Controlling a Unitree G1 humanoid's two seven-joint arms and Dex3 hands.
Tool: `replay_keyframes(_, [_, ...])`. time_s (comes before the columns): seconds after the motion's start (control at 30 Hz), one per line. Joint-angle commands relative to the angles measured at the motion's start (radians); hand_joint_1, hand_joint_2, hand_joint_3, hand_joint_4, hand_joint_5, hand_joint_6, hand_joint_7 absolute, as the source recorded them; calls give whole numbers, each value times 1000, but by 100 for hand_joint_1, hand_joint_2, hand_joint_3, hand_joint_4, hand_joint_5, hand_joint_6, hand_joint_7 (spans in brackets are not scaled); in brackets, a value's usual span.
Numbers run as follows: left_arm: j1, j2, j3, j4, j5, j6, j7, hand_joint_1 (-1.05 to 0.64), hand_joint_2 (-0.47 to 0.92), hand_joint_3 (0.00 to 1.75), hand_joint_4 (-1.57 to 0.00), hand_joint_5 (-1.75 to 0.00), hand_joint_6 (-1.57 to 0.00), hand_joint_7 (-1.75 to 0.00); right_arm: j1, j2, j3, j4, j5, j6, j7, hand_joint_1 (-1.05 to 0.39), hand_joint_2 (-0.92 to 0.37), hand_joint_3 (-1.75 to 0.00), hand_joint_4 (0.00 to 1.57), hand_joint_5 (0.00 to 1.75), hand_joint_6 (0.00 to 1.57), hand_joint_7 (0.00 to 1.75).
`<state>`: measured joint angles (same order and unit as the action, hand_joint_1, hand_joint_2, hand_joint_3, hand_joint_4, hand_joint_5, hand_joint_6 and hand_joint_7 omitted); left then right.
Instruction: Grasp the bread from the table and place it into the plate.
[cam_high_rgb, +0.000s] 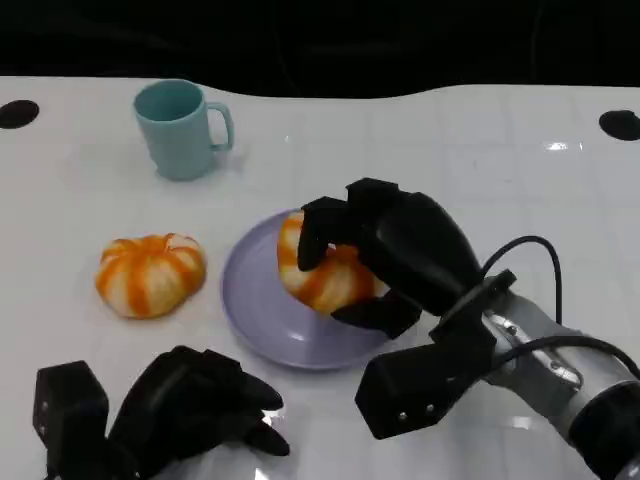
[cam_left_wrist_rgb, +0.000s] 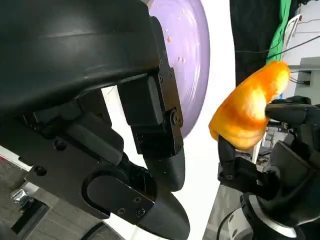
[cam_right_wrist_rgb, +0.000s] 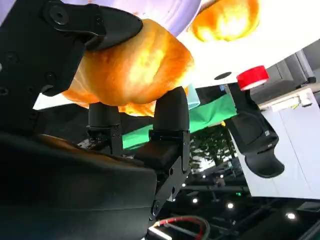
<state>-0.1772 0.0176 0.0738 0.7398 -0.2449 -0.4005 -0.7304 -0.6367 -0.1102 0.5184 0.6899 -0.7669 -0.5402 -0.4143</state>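
My right hand (cam_high_rgb: 395, 250) grips an orange-and-white striped bread (cam_high_rgb: 325, 275) over the lavender plate (cam_high_rgb: 255, 300) in the middle of the table. The left wrist view shows this bread (cam_left_wrist_rgb: 247, 117) held just off the plate (cam_left_wrist_rgb: 192, 60). In the right wrist view the bread (cam_right_wrist_rgb: 132, 67) sits between my fingers (cam_right_wrist_rgb: 170, 112). A second bread of the same kind (cam_high_rgb: 150, 273) lies on the table left of the plate, seen again as the far bread (cam_right_wrist_rgb: 227, 20). My left hand (cam_high_rgb: 195, 410) hovers above the table near the front edge, fingers curled, holding nothing.
A teal mug (cam_high_rgb: 180, 128) stands at the back left, handle pointing right. The white table (cam_high_rgb: 480, 150) has black round holes at its far corners (cam_high_rgb: 18, 113). A red button on a black stand (cam_right_wrist_rgb: 252, 77) shows beyond the table.
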Motion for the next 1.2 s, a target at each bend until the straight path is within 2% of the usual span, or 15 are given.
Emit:
replay_keyframes(0.03, [14,17,0,-15,6,-2,11,-105,78,0,-157,-28,-157,-4,-24,-10,-6,4,23,2,54,-21,-44,-116,86,149,84,110])
replay_keyframes(0.07, [13,17,1,-14,5,-1,8,-105,78,0,-157,-28,-157,-4,-24,-13,-6,0,22,11,70,-24,-52,-94,81,138,83,90])
replay_keyframes(0.1, [14,16,2,-15,3,1,5,-105,78,0,-157,-28,-157,-4,-22,-16,-7,-6,22,20,88,-27,-57,-84,79,132,82,80])
replay_keyframes(0.2, [17,16,1,-20,4,6,7,-105,78,0,-157,-28,-157,-4,-8,-30,-13,-42,34,52,163,-33,-57,-73,60,139,67,67])
replay_keyframes(0.23, [16,16,2,-20,1,7,4,-105,78,0,-157,-28,-157,-4,-5,-38,-13,-54,35,61,186,-36,-59,-67,54,136,62,61])
replay_keyframes(0.27, [15,15,3,-18,-1,5,-1,-105,78,0,-157,-28,-157,-4,-3,-47,-11,-68,30,75,209,-40,-68,-53,49,126,58,53])
replay_keyframes(0.3, [14,15,4,-16,-4,4,-5,-105,78,0,-156,-27,-156,-3,0,-56,-8,-83,23,90,230,-49,-82,-34,43,104,53,40])
replay_keyframes(0.33, [14,14,5,-14,-6,3,-8,-105,78,0,-156,-27,-156,-3,3,-64,-5,-101,14,109,252,-55,-87,-29,41,91,51,32])
replay_keyframes(0.37, [13,14,5,-13,-6,3,-9,-105,78,0,-156,-27,-156,-3,7,-69,-3,-116,8,126,269,-62,-90,-29,38,74,49,22])
replay_keyframes(0.4, [13,15,5,-13,-6,4,-7,-105,78,0,-156,-27,-156,-3,11,-73,-2,-130,6,143,287,-65,-91,-29,37,65,48,17])
replay_keyframes(0.5, [13,13,5,-12,-5,1,-5,-105,78,0,-156,-27,-156,-3,25,-80,0,-170,3,192,334,-74,-92,-34,32,49,42,7])
replay_keyframes(0.67, [12,13,5,-11,-4,-4,-3,-105,78,0,-157,-27,-157,-3,43,-95,-3,-225,0,251,401,-77,-92,-39,27,44,37,2])
replay_keyframes(0.97, [13,13,6,-17,-10,11,-5,-105,77,0,-157,-25,-157,-2,75,-135,-23,-289,18,271,448,-79,-92,-41,27,41,36,1])
replay_keyframes(1.1, [15,15,4,-21,-6,15,1,-105,77,0,-157,-25,-157,-2,110,-145,-49,-331,59,261,457,-76,-92,-38,29,43,38,2])
replay_keyframes(1.2, [15,14,2,-22,-2,17,7,-105,77,0,-157,-25,-157,-2,147,-151,-72,-348,88,212,408,-72,-92,-35,38,48,45,5])
